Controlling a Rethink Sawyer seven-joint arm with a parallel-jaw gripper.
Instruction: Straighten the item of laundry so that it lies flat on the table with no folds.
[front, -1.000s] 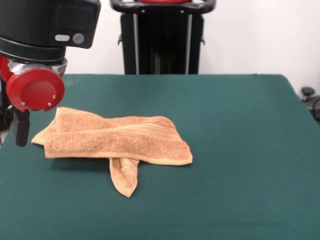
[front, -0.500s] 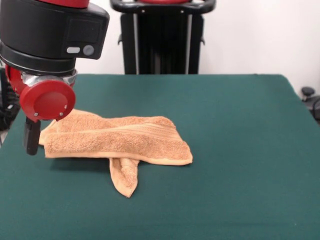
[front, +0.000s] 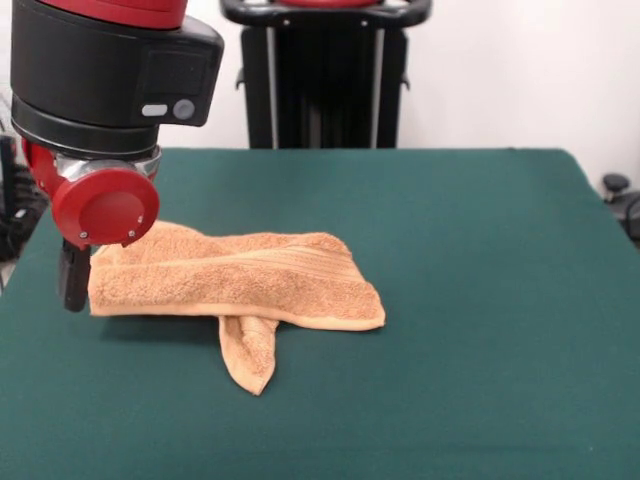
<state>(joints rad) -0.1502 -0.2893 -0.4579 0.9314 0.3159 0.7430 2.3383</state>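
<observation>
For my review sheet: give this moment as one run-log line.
towel: folded over, one corner poking out in front | gripper: well above the table, jaws unclear | table: towel not flat | step: flattening not done

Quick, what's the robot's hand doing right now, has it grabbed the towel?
Hand: up in the air, well above the table, mostly hidden behind the arm; open, closed or gripping cannot be told.

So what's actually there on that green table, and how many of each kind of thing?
Towel: 1, orange-tan, folded over itself
Table: 1, green top
Robot arm: 1, red and black, with its gripper well above the table
Stand behind the table: 1, black
Total: 4
</observation>
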